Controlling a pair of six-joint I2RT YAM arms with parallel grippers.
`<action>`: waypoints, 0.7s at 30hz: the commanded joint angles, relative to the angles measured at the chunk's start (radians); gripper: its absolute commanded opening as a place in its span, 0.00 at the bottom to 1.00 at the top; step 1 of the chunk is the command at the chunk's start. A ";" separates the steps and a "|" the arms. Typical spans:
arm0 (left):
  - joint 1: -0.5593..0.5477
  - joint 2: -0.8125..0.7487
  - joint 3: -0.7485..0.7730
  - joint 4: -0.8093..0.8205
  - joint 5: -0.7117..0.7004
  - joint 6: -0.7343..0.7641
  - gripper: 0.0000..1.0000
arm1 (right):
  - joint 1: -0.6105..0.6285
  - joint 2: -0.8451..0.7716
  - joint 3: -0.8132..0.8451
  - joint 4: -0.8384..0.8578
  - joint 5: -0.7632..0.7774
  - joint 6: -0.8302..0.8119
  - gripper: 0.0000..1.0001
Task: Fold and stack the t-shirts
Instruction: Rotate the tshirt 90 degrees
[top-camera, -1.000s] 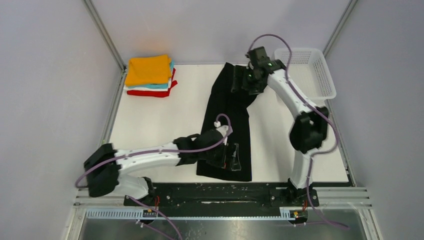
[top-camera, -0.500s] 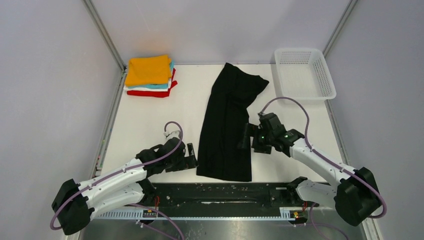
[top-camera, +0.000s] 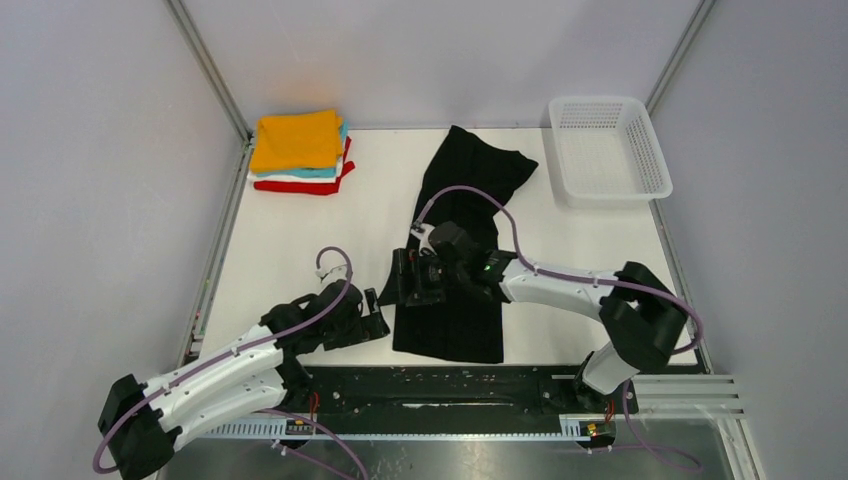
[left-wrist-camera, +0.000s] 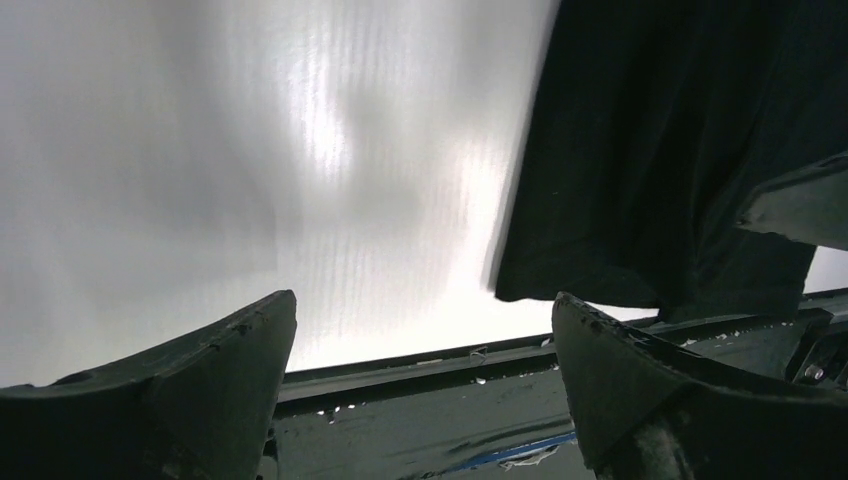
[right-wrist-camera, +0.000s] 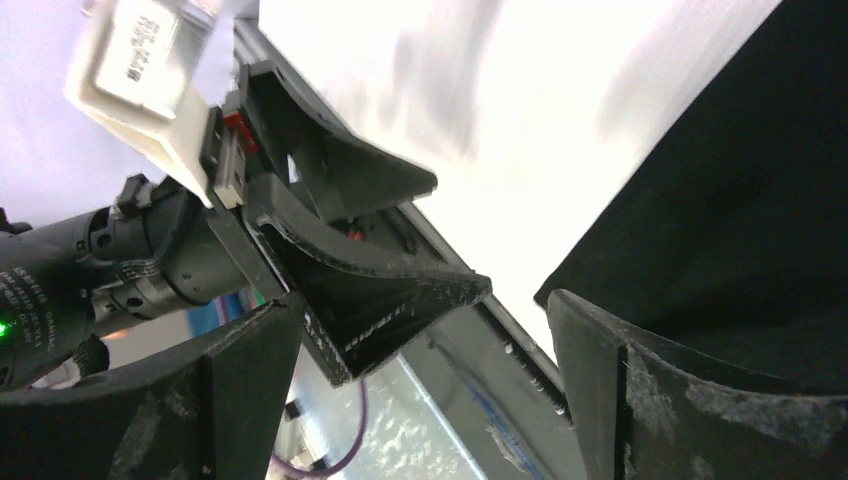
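The folded shirts sit stacked at the bench's far-left corner. The left tool hovers wide and empty, just beside the black shirt, a long strip mid-bench. The right tool, also wide and empty, hangs over its left edge. The crosswise fold looks due: pinch the near hem and carry it farward.

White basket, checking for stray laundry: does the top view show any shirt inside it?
No, the white basket shows only its bare mesh floor; the black t-shirt lies outside it.
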 joint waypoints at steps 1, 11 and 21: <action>0.007 -0.062 -0.016 -0.074 -0.060 -0.046 0.99 | 0.019 0.051 -0.014 0.086 -0.048 0.074 0.99; 0.008 -0.028 0.009 -0.081 -0.079 -0.032 0.99 | 0.025 0.023 -0.246 0.162 -0.033 0.110 0.99; 0.007 0.068 -0.009 0.105 0.080 0.008 0.98 | 0.025 -0.132 -0.333 -0.007 0.106 0.044 0.99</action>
